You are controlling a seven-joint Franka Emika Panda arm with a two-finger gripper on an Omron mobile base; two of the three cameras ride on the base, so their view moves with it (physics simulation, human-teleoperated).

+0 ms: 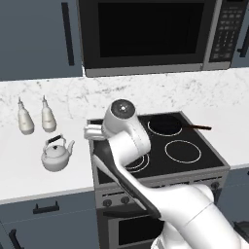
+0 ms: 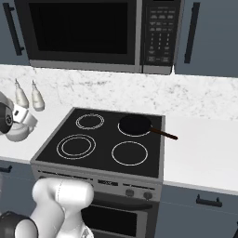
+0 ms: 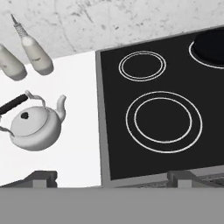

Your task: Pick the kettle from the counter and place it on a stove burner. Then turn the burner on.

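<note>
Hand view puts the kettle (image 3: 34, 126) at left-centre on the counter (image 3: 78, 109), beside the stove, big burner (image 3: 164, 121) right of centre, so I'd shift toward frame left; can't tell whether my gripper is open or closed.

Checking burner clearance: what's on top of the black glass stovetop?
A dark frying pan covers the rear right burner mark, but its ring still shows around the pan's edge. The large double-ring stove burner is bare. The squat silvery kettle stands on the white counter.
</note>
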